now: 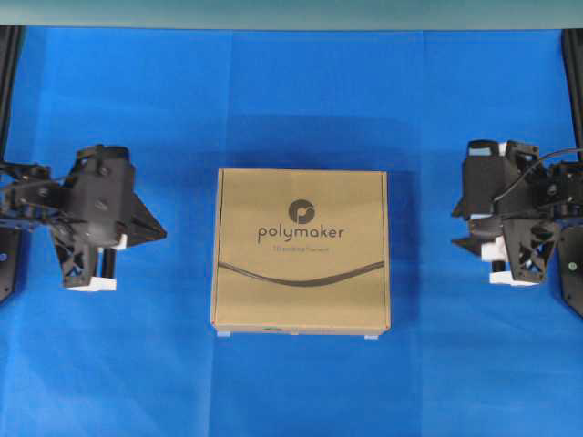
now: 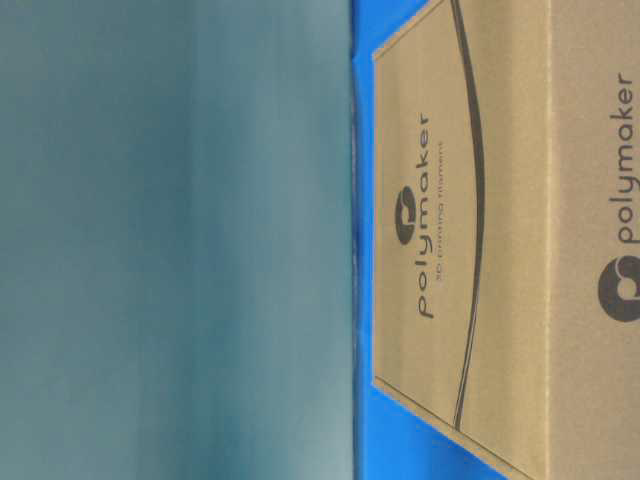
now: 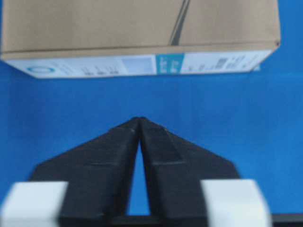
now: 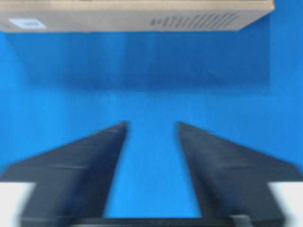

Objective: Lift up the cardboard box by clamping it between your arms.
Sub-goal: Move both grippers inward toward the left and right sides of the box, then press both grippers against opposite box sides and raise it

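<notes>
The flat brown cardboard box (image 1: pixel 301 250) printed "polymaker" lies on the blue cloth at the middle of the table. It also shows in the table-level view (image 2: pixel 500 250). My left gripper (image 1: pixel 164 232) is shut and empty, its tips pointing at the box's left side with a gap of cloth between. In the left wrist view the shut gripper (image 3: pixel 139 119) faces the box's labelled side (image 3: pixel 137 28). My right gripper (image 1: pixel 455 228) is open and empty, apart from the box's right side. In the right wrist view the open gripper (image 4: pixel 151 125) faces the box's edge (image 4: pixel 137 14).
Blue cloth (image 1: pixel 291 100) covers the whole table. Black frame posts stand at the far left (image 1: pixel 9 82) and far right (image 1: pixel 572 73). A grey-teal wall (image 2: pixel 170 240) runs along the back edge.
</notes>
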You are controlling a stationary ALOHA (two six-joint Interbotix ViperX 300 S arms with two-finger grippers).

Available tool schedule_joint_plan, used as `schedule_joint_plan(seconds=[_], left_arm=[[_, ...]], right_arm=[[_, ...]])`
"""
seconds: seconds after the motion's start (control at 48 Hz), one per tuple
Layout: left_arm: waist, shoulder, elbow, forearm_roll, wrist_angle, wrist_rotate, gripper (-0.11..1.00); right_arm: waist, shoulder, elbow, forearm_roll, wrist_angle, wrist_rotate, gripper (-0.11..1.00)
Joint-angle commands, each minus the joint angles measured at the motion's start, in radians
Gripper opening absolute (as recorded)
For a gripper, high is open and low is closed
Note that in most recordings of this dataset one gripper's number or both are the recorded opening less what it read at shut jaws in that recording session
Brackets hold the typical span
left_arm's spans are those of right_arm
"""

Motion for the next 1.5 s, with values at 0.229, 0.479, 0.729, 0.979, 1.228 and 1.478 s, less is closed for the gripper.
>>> schedule_joint_plan(seconds=[0.229,0.479,0.729,0.979,1.228,1.478], left_arm=[[0.014,0.067,-0.011,0.003,-0.032,-0.003,0.79],[0.031,0.115,-0.005,0.003,-0.077,-0.005,0.87],[0.032,0.206,-0.009,0.003,-0.144,-0.005,0.87],[0.040,0.296,-0.035,0.003,-0.175,0.002,0.87],[0.041,0.376,-0.100,0.003,-0.209,0.000,0.87],[0.040,0.445,-0.152,0.003,-0.206,-0.005,0.87]], right_arm=[[-0.006,0.055,-0.003,-0.005,-0.006,-0.018,0.98],[-0.006,0.084,0.018,-0.005,-0.101,-0.012,1.00],[-0.006,0.166,0.048,0.000,-0.193,-0.012,1.00],[-0.006,0.275,0.037,0.000,-0.322,-0.014,1.00],[-0.006,0.394,-0.015,0.000,-0.420,-0.015,1.00],[-0.002,0.488,-0.089,0.000,-0.479,-0.015,1.00]])
